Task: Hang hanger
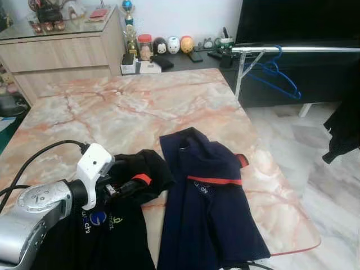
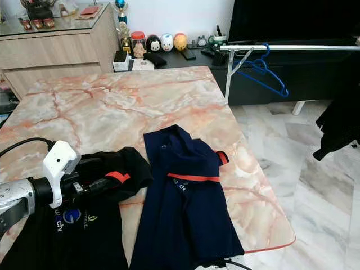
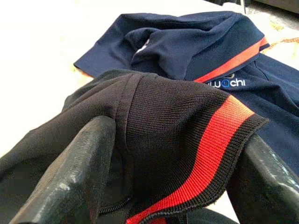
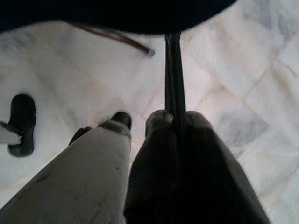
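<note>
Where the marble table [image 1: 140, 107] fills the left eye view, two shirts lie at its near end: a black shirt [image 1: 121, 225] at the near left and a navy shirt [image 1: 208, 202] just to its right, their edges touching. The left gripper [image 1: 132, 185] reaches in from the near left, its silver arm and white wrist block well above the black shirt, its tip at the red-striped collar [image 1: 143, 179]. Beyond the table's far right corner a silver rail [image 1: 292, 50] runs rightward, and a blue hanger [image 1: 275, 76] hangs from it near its left end, well apart from both shirts. A dark garment [image 1: 343, 129] hangs at the right edge over the pale floor. Far left stands a wooden cabinet [image 1: 62, 53], with small figurines on a dark low unit beside it.

The right eye view gives the same layout, with the blue hanger on the rail at the far right.

In the left wrist view the two black fingers [image 3: 70, 177] stand spread apart, and the black shirt's collar with its red stripe drapes between and over them; whether they grip it I cannot tell. The navy shirt lies just beyond.

In the right wrist view the right gripper [image 4: 170, 122] points down at the marble floor [image 4: 243, 84], its fingers closed together on a thin dark rod [image 4: 172, 70] that runs up to a dark shape above.
</note>
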`<state>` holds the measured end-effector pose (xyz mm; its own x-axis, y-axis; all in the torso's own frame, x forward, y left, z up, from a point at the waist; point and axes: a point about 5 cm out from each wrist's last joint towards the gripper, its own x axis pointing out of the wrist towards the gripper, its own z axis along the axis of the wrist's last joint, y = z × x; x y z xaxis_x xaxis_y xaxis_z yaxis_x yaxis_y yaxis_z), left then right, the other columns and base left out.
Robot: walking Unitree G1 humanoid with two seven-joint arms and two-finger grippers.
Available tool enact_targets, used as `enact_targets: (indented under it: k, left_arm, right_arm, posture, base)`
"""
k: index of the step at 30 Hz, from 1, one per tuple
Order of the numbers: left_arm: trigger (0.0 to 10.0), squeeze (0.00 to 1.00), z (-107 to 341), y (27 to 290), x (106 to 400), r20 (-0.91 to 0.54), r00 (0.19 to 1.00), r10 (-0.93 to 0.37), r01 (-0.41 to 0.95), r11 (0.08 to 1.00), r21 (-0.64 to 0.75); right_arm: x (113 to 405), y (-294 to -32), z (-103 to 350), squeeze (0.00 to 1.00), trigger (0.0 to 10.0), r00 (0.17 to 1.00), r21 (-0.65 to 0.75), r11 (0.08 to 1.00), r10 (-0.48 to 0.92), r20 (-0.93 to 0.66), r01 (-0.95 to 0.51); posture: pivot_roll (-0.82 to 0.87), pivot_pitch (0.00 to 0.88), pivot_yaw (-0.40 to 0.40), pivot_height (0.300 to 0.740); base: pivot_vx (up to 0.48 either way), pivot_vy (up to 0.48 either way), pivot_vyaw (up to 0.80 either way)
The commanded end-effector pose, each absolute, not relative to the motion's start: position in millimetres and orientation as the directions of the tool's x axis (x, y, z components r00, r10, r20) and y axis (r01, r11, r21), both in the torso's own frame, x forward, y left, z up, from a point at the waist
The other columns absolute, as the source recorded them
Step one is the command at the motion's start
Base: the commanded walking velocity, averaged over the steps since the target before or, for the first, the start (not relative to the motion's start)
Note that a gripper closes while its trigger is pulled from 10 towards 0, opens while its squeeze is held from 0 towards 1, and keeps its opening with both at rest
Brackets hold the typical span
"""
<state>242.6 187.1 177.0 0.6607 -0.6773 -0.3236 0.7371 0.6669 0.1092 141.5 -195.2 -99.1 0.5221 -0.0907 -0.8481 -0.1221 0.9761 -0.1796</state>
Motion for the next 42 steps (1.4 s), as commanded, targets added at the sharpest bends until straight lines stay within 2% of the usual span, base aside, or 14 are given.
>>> enact_targets:
  k: [1,20,34,40,42]
  left_arm:
    - [10.0,0.0,180.9,183.5,241.5,-0.311,0.645,-0.698,0.753,0.651,0.101]
    - [10.0,0.0,180.0,183.1,242.4,-0.313,0.648,-0.694,0.75,0.652,0.107]
    - [10.0,0.0,174.1,186.1,242.2,-0.301,0.682,-0.666,0.717,0.691,0.094]
    - [10.0,0.0,158.6,196.0,246.9,-0.313,0.744,-0.59,0.646,0.756,0.109]
    - [10.0,0.0,144.0,204.2,254.1,-0.331,0.803,-0.496,0.562,0.815,0.142]
  right_arm:
    - [137.8,-193.8,-100.6,0.0,10.0,0.513,-0.177,0.977,-0.091,-0.854,-0.122]
    - [137.8,-193.8,-100.6,0.0,10.0,0.513,-0.177,0.977,-0.091,-0.854,-0.121]
    - [139.6,-195.2,-99.9,0.0,10.0,0.515,-0.181,0.976,-0.096,-0.852,-0.118]
    - [140.3,-195.6,-99.6,0.0,10.0,0.516,-0.182,0.976,-0.096,-0.851,-0.12]
    - [140.5,-195.7,-99.5,0.0,10.0,0.516,-0.183,0.976,-0.096,-0.851,-0.12]
  posture:
    - [0.1,0.0,0.027,0.74]
    - [0.1,0.0,0.027,0.74]
    - [0.1,0.0,0.019,0.74]
    - [0.1,0.0,0.016,0.74]
    - [0.11,0.0,0.016,0.74]
  base:
    - [-0.274,0.0,0.0]
    - [-0.303,0.0,0.0]
    - [-0.302,0.0,0.0]
    - [-0.144,0.0,0.0]
    - [0.0,0.0,0.0]
